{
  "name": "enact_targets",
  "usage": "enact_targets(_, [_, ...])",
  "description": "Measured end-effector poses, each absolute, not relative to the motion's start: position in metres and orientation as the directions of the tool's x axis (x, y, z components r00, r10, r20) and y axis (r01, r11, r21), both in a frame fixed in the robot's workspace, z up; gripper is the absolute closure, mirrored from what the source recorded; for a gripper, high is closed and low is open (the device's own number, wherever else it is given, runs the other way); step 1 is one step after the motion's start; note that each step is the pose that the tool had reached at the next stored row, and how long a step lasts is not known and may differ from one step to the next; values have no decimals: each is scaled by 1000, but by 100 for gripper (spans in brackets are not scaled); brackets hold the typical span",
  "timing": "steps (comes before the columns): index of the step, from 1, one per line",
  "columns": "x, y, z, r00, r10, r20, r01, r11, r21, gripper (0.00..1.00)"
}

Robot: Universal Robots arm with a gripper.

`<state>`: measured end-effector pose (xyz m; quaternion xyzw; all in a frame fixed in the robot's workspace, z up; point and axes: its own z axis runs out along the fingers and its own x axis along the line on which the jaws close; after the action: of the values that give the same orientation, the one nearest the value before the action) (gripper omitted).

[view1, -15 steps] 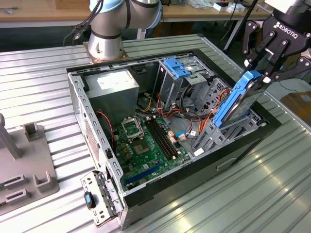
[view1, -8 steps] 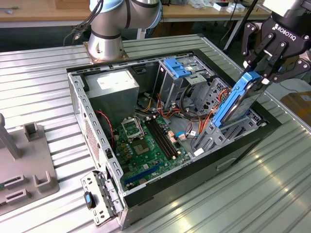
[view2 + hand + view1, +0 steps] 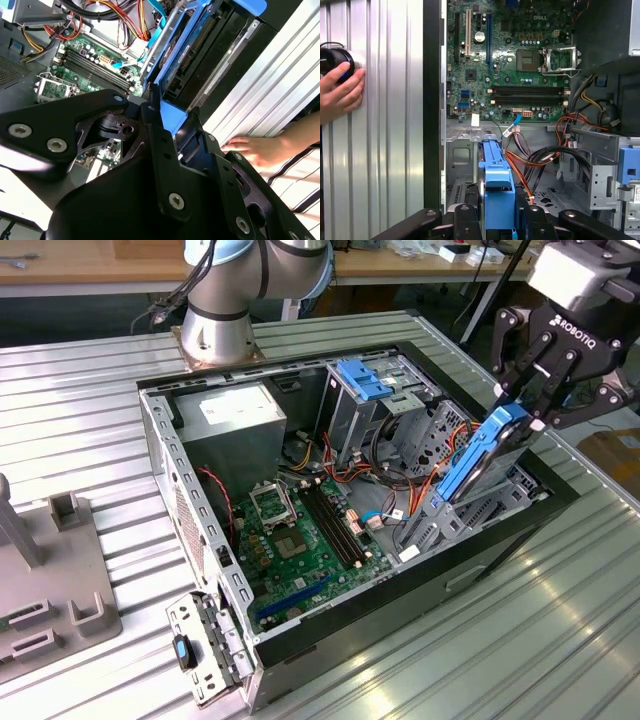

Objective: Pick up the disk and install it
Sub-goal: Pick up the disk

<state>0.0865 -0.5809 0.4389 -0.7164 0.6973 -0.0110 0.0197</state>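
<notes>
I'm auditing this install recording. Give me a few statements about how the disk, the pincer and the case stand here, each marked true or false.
1. The pincer is shut on the blue end of the disk. True.
2. The disk lies flat on the table outside the computer case. False: the pincer holds it tilted, with its lower end at the case's drive bay.
3. A person's hand rests on the ribbed table beside the case. True.
4. The case's side cover is on and hides the motherboard. False: the case is open and the motherboard is in plain sight.
</notes>
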Motion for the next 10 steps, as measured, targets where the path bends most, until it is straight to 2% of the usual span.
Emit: enact_targets(10, [86,-582,433,36,-999,-12,-998,-35,-56,63])
